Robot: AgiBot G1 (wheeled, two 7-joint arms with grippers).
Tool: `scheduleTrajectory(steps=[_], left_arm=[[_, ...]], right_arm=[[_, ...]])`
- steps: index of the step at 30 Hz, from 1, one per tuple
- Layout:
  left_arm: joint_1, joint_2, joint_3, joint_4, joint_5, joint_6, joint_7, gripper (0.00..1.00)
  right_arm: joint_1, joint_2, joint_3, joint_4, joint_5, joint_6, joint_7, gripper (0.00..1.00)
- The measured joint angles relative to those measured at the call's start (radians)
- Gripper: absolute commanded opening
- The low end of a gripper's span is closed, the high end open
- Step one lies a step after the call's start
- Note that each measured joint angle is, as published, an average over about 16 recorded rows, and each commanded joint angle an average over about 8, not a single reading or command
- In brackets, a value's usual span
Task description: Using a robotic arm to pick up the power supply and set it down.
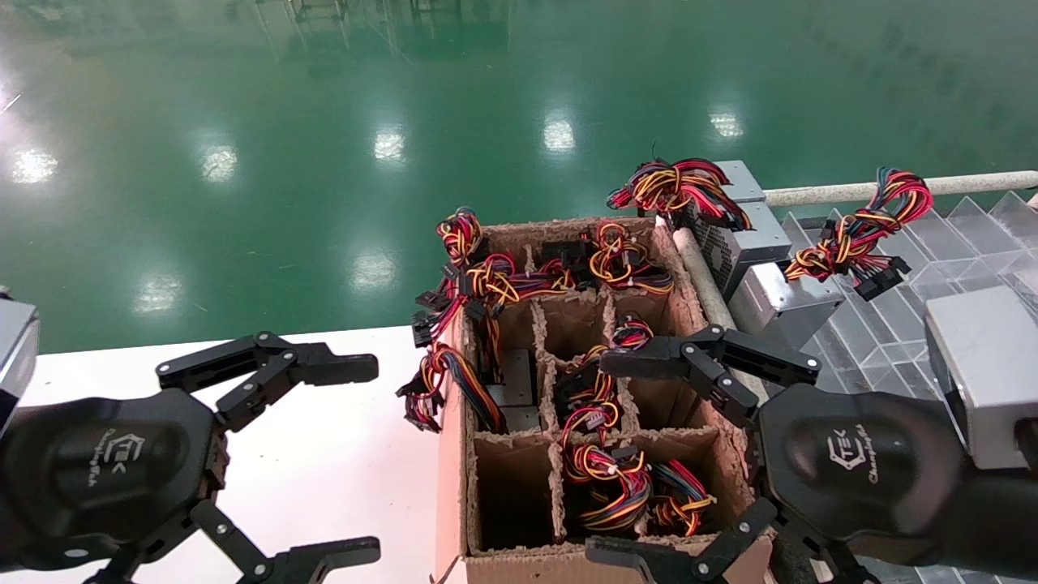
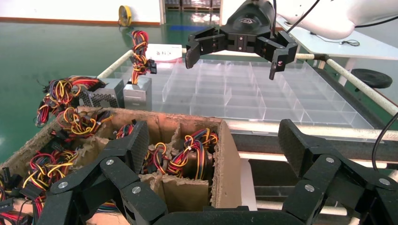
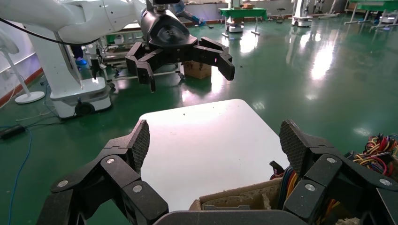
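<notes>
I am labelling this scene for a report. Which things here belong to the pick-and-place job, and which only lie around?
Belong to the job:
- right gripper, open over the cardboard box
- power supplies in the box cells, such as
- clear divided tray, with power supplies already on it, such as

Just lying about:
- left gripper, open over the white table
- green floor

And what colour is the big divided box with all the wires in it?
The divided cardboard box is plain brown, best seen in the head view.
</notes>
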Motion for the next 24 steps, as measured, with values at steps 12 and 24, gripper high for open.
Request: scheduleTrajectory(steps=[12,24], left_arm=[[0.000,0.000,0.000,0.000,0.000,0.000,0.000,0.00],[0.000,0.000,0.001,0.001,0.000,0.000,0.000,0.00]], right_arm=[[0.015,-0.027,-0.019,-0.035,-0.042,0.052,0.021,1.00],[0.151,-0.212,-0.131,-0.231,-0.247,0.228,0.078,1.00]])
